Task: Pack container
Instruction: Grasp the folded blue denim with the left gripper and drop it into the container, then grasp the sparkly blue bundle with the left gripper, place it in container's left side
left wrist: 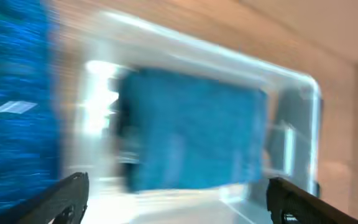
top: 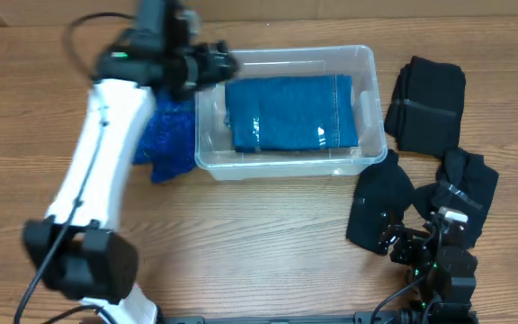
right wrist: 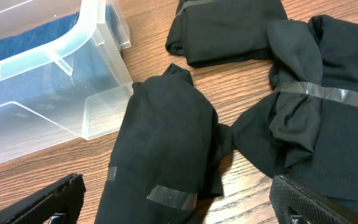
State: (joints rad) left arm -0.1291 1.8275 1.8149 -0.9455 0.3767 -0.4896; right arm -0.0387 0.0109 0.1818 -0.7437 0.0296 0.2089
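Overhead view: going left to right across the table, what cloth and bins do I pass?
First the bright blue cloth → clear container with the folded blue garment inside → black bundle → taped black bundle farthest right.

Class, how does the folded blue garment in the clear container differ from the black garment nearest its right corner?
The blue garment lies inside the container; the black garment lies on the table outside. The blue one covers more area than the black one. Both are folded.
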